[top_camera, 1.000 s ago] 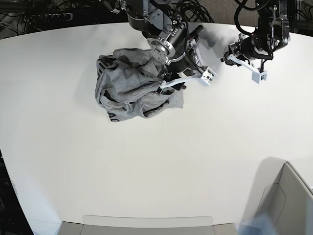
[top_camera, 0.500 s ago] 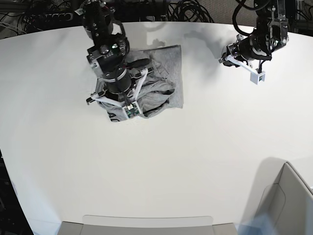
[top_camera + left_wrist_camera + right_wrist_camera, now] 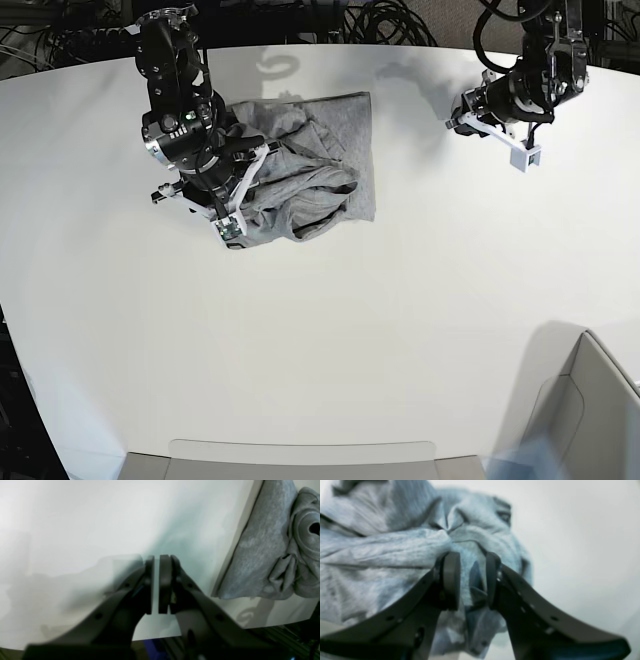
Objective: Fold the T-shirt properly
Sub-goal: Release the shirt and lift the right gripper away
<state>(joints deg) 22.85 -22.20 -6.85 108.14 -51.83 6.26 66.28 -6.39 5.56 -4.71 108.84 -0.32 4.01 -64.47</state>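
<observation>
T-shirt (image 3: 300, 175) is being left crumpled on the white counter (image 3: 350, 330), toward its far left in the base view. Grey fabric is being hovered over by the right gripper (image 3: 469, 580), fingers (image 3: 451, 580) parted with nothing between them. Left gripper (image 3: 155, 585) is being held clenched above bare counter, grasping nothing, well apart from the shirt.
</observation>
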